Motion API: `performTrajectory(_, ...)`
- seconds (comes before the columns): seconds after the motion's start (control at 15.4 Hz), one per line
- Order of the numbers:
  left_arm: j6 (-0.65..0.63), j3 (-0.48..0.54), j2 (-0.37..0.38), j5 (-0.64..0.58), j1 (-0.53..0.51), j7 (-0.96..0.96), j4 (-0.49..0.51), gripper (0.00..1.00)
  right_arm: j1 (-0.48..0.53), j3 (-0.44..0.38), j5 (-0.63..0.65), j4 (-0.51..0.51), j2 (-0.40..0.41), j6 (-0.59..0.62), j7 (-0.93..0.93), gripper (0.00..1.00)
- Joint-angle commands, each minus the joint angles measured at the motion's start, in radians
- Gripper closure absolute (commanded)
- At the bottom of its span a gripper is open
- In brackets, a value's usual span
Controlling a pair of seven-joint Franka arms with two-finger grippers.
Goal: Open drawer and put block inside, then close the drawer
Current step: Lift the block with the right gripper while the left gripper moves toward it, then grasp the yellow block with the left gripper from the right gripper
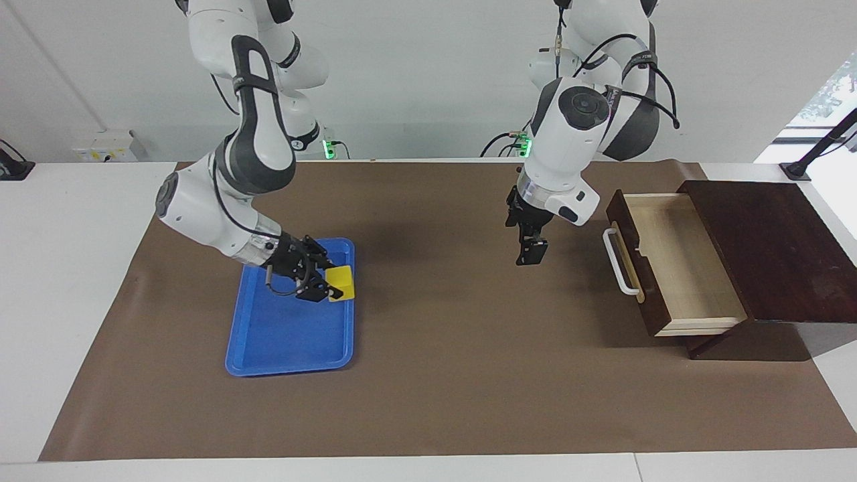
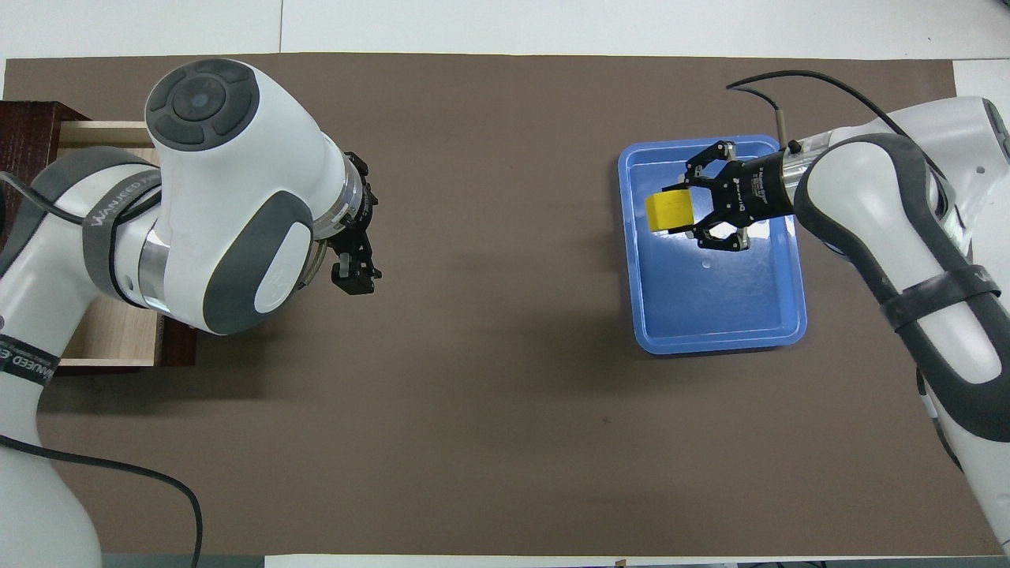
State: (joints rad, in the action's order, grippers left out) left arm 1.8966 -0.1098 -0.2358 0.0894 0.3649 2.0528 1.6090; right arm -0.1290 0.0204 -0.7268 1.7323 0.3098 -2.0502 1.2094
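Note:
The yellow block [image 1: 341, 281] sits between the fingers of my right gripper [image 1: 333, 288], well above the blue tray [image 1: 281, 335], at the tray's side toward the left arm's end. The overhead view shows the block [image 2: 669, 213] and the right gripper [image 2: 680, 213] closed around it. The drawer [image 1: 683, 261] stands pulled out of its dark wooden box [image 1: 770, 248], its pale interior empty and its white handle [image 1: 619, 262] facing the mat's middle. My left gripper [image 1: 531, 256] hangs open and empty above the mat in front of the handle. In the overhead view the left arm covers most of the drawer [image 2: 110, 335].
A brown mat [image 1: 469, 375] covers the table. The blue tray [image 2: 726, 300] lies toward the right arm's end and holds nothing else. The wooden box [image 2: 28, 126] stands at the left arm's end.

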Motion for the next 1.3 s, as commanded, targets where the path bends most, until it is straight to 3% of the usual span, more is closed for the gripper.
performTrajectory(0.0,0.07,0.012,-0.002,0.052,0.017,0.024,0.005,0.0,-0.102,-0.002,-0.014,-0.057,0.014,-0.036,0.132,1.0)
performTrajectory(0.32,0.175,0.013,-0.04,0.047,0.126,0.199,-0.006,0.0,-0.245,-0.002,-0.016,-0.053,0.018,-0.151,0.261,1.0)
performTrajectory(0.91,0.309,0.015,-0.091,0.019,0.181,0.288,0.005,0.0,-0.244,0.0,-0.022,-0.039,0.019,-0.137,0.36,1.0)
performTrajectory(1.23,0.32,0.013,-0.111,-0.017,0.203,0.3,-0.004,0.0,-0.244,0.0,-0.02,-0.042,0.019,-0.13,0.358,1.0)
